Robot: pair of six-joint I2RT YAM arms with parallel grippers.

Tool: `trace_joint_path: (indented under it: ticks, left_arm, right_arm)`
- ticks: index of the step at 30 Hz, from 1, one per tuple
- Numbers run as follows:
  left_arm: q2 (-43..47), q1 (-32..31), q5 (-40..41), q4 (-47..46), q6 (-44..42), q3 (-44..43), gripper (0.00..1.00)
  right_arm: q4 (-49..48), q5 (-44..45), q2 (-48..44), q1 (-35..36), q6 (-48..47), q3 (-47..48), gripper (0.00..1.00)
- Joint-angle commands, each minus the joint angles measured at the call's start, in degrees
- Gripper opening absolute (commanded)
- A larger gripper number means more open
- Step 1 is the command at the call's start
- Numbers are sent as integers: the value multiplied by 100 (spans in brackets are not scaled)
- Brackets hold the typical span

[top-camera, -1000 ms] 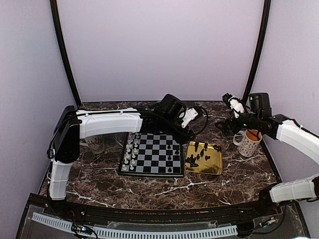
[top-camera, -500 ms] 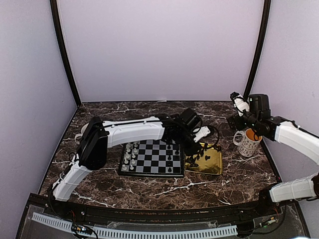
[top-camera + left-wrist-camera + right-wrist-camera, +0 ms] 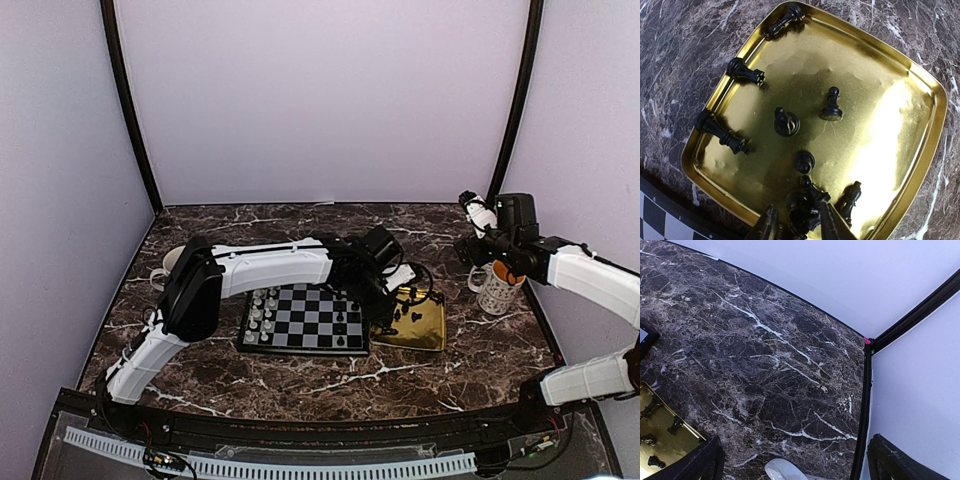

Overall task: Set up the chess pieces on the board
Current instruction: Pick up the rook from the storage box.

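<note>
The left gripper [image 3: 798, 210] has its jaws set narrow around a tiny black chess piece [image 3: 801, 222] at the edge of the shiny gold rectangular tray [image 3: 890, 115], beside the black-and-grey chequered board [image 3: 300, 320]. I cannot tell whether they pinch it. The right gripper [image 3: 800, 460] gapes wide, well apart from both.

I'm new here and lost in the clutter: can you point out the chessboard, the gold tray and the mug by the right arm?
chessboard [image 3: 305, 325]: overhead view, bare squares mid-board.
gold tray [image 3: 880, 115]: left wrist view, bare floor.
mug [image 3: 497, 292]: overhead view, its patterned side.
</note>
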State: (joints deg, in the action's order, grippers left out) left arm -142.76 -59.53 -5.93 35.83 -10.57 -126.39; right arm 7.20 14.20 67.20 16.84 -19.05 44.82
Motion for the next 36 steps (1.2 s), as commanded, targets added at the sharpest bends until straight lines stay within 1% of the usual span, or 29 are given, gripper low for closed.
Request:
trace_joint_path:
  ticks: [1,11,19,24,32,36]
  left_arm:
    - [-54,-15,107,138,-58,-147,30]
    - [-146,-15,219,25,-43,-158,26]
    - [-114,-15,157,31,11,-282,18]
    - [98,-15,78,-1,55,-291,11]
    - [546,-24,-45,15,38,-262,9]
    - [985,-49,-376,-9,-117,103,8]
  right_arm:
    - [-178,-89,69,-20,-45,-30,100]
    - [-105,-198,120,-18,-86,-20,100]
    - [-105,-215,125,-20,-107,-35,100]
    - [-96,-219,152,-21,-126,-37,100]
    - [-85,-233,154,-18,-137,-43,100]
    - [-91,-250,136,-21,-143,-56,100]
